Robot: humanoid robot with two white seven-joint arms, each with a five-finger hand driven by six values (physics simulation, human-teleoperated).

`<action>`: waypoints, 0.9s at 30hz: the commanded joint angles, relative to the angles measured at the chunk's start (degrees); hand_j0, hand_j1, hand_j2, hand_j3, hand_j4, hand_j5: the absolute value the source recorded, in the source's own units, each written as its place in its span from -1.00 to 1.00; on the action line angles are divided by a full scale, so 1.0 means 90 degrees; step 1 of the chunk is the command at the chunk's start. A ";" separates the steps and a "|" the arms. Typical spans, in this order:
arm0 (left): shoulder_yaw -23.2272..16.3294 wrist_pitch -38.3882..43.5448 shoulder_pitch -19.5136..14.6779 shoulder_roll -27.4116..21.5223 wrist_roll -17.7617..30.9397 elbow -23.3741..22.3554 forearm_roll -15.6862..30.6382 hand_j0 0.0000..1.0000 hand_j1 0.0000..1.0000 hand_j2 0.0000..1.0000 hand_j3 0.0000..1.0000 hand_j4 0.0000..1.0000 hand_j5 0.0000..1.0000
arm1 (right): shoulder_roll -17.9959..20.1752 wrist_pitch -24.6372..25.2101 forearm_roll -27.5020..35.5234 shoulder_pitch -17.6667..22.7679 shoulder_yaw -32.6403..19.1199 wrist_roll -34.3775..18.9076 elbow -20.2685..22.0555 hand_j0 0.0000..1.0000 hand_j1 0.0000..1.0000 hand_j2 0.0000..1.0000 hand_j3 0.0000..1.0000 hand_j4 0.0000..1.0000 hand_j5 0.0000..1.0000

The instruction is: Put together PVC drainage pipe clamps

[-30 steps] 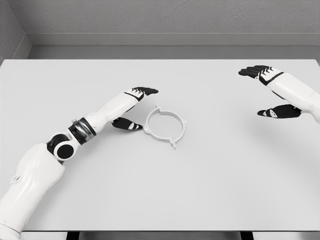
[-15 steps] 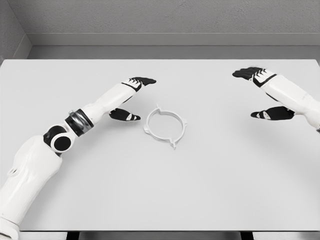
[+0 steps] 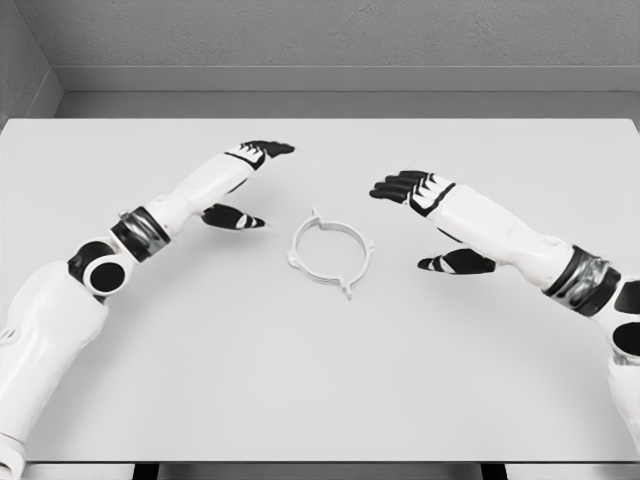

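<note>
While neither hand grips anything, the items read, left to right: left hand [image 3: 246, 182], fingers spread wide, thumb apart, hovering near the clamp's left side; clamp ring [image 3: 330, 251], white, lying flat near the middle of the desk [image 3: 320, 380], untouched; right hand [image 3: 428, 220], likewise spread wide, just right of the ring. Assembly status: judged barely begun; grasping and joining remain.

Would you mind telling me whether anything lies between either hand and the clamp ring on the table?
Nothing visible does. The clamp ring lies alone on the white table; the left hand, open, is to its left and the right hand, open, to its right, with only bare tabletop between.
</note>
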State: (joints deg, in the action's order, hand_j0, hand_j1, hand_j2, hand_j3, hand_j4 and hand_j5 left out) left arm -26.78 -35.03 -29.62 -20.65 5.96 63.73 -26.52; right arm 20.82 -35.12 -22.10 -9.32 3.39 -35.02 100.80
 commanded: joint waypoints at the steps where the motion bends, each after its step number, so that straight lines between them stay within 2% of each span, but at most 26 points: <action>1: 0.0124 0.0003 0.0000 -0.0107 -0.0008 0.0009 0.0056 1.00 1.00 1.00 1.00 1.00 1.00 | -0.0281 0.0014 -0.0727 0.0000 0.0492 0.0002 0.0040 1.00 1.00 1.00 1.00 1.00 1.00; 5: 0.0124 0.0003 0.0000 -0.0107 -0.0008 0.0009 0.0056 1.00 1.00 1.00 1.00 1.00 1.00 | -0.0282 0.0014 -0.0728 0.0000 0.0493 0.0002 0.0040 1.00 1.00 1.00 1.00 1.00 1.00; 6: 0.0134 0.0003 0.0000 -0.0291 -0.0008 0.0038 0.0066 1.00 1.00 1.00 1.00 1.00 1.00 | -0.0282 0.0014 -0.1095 -0.0029 0.1034 0.0002 0.0040 1.00 1.00 1.00 1.00 1.00 1.00; 7: 0.0134 0.0003 0.0010 -0.0468 -0.0008 0.0038 0.0066 1.00 1.00 1.00 1.00 1.00 1.00 | -0.0281 0.0014 -0.1099 -0.0019 0.1069 0.0002 0.0040 1.00 1.00 1.00 1.00 1.00 1.00; 10: 0.0134 0.0003 0.0010 -0.0537 -0.0008 0.0048 0.0066 1.00 1.00 1.00 1.00 1.00 1.00 | -0.0282 0.0014 -0.1109 0.0010 0.1157 0.0002 0.0040 1.00 1.00 1.00 1.00 1.00 1.00; 12: 0.0134 0.0003 0.0010 -0.0664 -0.0008 0.0058 0.0066 1.00 1.00 1.00 1.00 1.00 1.00 | -0.0272 0.0014 -0.1119 0.0029 0.1411 0.0002 0.0050 1.00 1.00 1.00 1.00 1.00 1.00; 23: 0.0134 0.0003 0.0010 -0.0762 -0.0008 0.0048 0.0066 1.00 1.00 1.00 1.00 1.00 1.00 | -0.0282 0.0014 -0.1177 -0.0088 0.1499 0.0002 0.0040 1.00 1.00 1.00 1.00 1.00 1.00; 24: 0.0328 0.0003 0.0010 -0.1015 -0.0008 0.0028 0.0066 1.00 1.00 1.00 1.00 1.00 1.00 | -0.0330 0.0014 -0.1187 -0.0117 0.1508 0.0002 0.0040 1.00 1.00 1.00 1.00 1.00 1.00; 27: 0.0437 0.0003 0.0010 -0.1103 -0.0008 -0.0001 0.0066 1.00 1.00 1.00 1.00 1.00 1.00 | -0.0330 0.0014 -0.1245 -0.0176 0.1508 0.0002 0.0040 1.00 1.00 1.00 1.00 1.00 1.00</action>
State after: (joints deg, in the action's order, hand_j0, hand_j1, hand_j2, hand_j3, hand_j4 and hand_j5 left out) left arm -23.77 -35.03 -29.53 -29.48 5.92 63.86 -26.31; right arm 17.93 -35.16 -33.37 -10.90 16.93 -35.03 101.15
